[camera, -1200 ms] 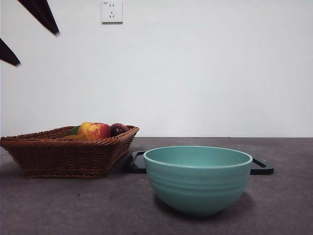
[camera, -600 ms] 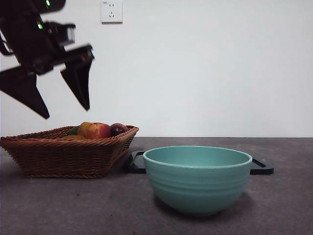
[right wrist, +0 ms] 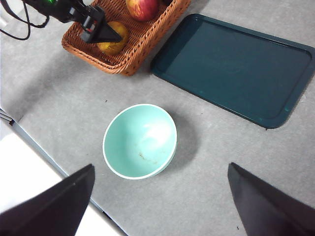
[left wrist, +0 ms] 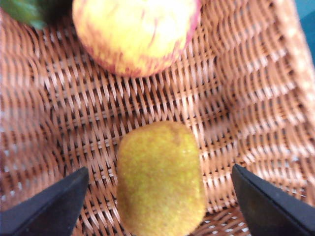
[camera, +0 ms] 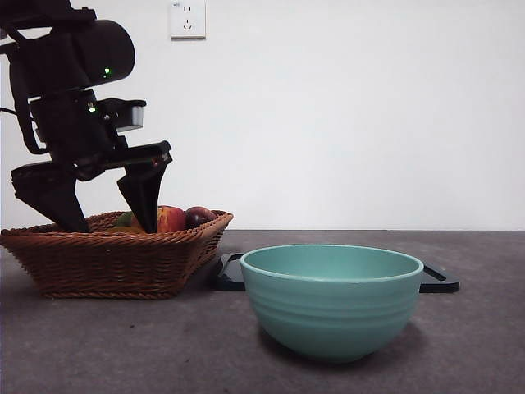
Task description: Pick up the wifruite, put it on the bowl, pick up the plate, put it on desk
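Here, nearest you in the front view stands the one mint-green bowl (camera: 331, 300), upright on the desk (camera: 164, 345) and holding no fruit. Just behind it lies one dark tray (camera: 439, 281), flat, with only its ends showing either side of the bowl. To the side of the tray sits one wicker basket (camera: 107, 258), and your left gripper (camera: 107, 215) has its arm coming down from above, jaws pointing down with their tips dipped just past the basket's rim.

From the left wrist view you can see those jaws spread wide, one on each side of the wifruite (left wrist: 160, 179) and not touching it. The wifruite lies on the woven floor of the basket, lengthwise between the jaws. Beyond it in the basket you have one red-yellow apple (left wrist: 135, 32), and a green thing at the corner, too cropped to name. In the front view one dark purple fruit (camera: 198, 217) shows beside the apple above the rim.

Your right gripper (right wrist: 160, 206) hangs high over the desk, looking down on the bowl, tray and basket; its jaws stand wide apart with nothing between them. So you count one bowl, one tray, one basket, one wifruite.
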